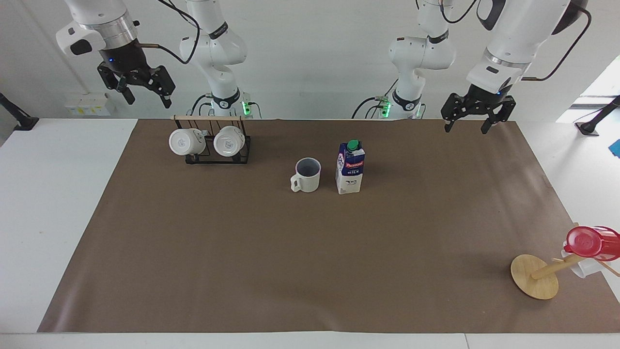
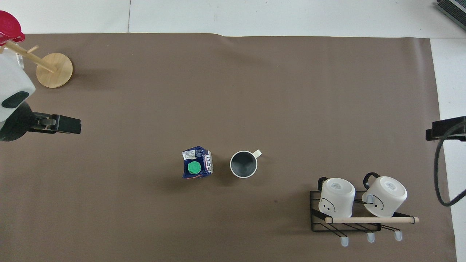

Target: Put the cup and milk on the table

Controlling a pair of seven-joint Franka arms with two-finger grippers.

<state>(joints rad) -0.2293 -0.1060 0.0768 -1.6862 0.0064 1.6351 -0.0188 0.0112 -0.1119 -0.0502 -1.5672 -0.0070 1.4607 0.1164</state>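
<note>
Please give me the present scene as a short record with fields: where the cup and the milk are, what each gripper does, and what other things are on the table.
cup: cream mug, upright on the brown mat, held by nothing
milk: carton, upright beside the cup, toward the left arm's end, not touching it
left gripper: open, empty, raised over the mat's left part
right gripper: open, empty, raised, waiting
other things: black rack with two white mugs; upright wooden stand with a red cup

Cream cup (image 1: 307, 175) with grey inside; blue-and-white milk carton (image 1: 350, 167), green cap, black cow patches; brown mat (image 1: 242, 252) on the white surface (image 1: 48, 194).
</note>
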